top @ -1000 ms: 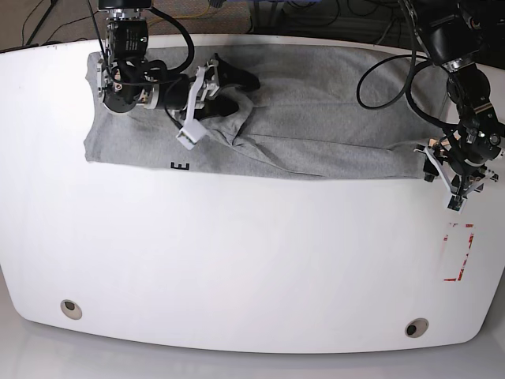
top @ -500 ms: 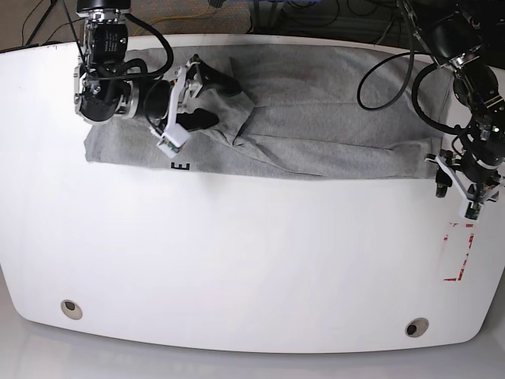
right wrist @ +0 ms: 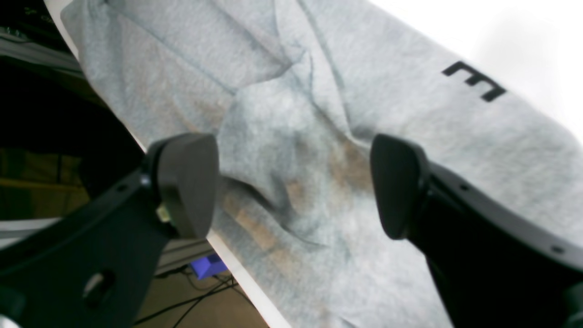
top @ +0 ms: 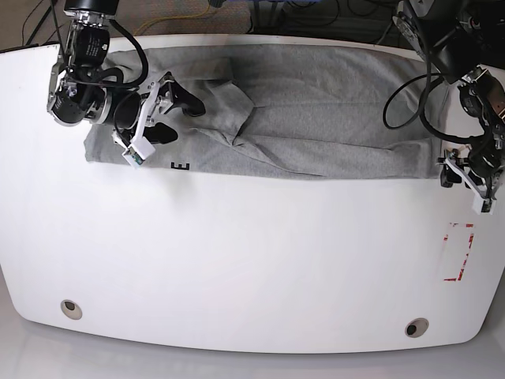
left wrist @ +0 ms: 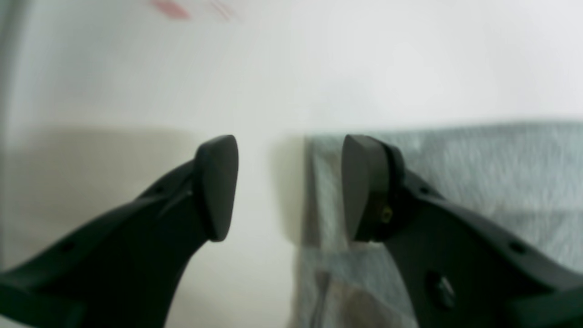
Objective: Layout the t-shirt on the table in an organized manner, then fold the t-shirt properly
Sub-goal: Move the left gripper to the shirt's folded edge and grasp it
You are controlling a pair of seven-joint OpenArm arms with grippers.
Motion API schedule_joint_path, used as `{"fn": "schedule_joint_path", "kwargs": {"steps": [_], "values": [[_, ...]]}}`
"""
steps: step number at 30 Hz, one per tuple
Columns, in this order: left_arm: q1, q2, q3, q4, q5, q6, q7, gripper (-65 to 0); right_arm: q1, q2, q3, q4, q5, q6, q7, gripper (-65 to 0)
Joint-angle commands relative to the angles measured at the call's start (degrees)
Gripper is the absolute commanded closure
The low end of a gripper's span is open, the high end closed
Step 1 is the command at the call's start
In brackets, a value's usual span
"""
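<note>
Item: t-shirt [top: 316, 118], heather grey. It lies as a long band across the far half of the counter [top: 237, 268], its far hem at the counter's back edge. A raised fold runs through the cloth left of centre in the base view. A black block letter [top: 182, 166] sits on the near hem; my right wrist view shows the same mark [right wrist: 473, 81].

Item: my right fingers [top: 155, 110], [right wrist: 291, 187]. Released and spread wide, nothing between them. They hover over the shirt's end on the base view's left. A second ago they were further along the shirt, at the fold; they have since drawn back toward that end, and the bunch they stood over lies unchanged.

Item: my left fingers [top: 465, 172], [left wrist: 289, 187]. Released, gap empty. One pad [left wrist: 362, 187] stands over the shirt's corner, the other over bare counter just beside the edge. They have shifted slightly outward and up since a second ago.

Item: red tape mark [top: 459, 251], near side of my left fingers, apart from the shirt.

Item: two grommet holes, one [top: 71, 309] and the other [top: 416, 327], along the near edge.
</note>
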Motion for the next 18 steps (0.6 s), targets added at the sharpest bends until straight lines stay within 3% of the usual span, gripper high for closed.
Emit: {"fn": "schedule_joint_path", "kwargs": {"steps": [1, 18], "values": [[-1.3, -1.5, -0.1, 0.2, -1.0, 0.1, -1.3, -34.2, 0.3, 0.5, 0.4, 0.9, 0.7, 0.1, 1.0, -49.6], [-1.0, -1.4, 8.8, -6.8, -0.6, 0.1, -6.8, -33.9, 0.3, 0.3, 0.6, 0.9, 1.0, 0.1, 1.0, -49.6]]}}
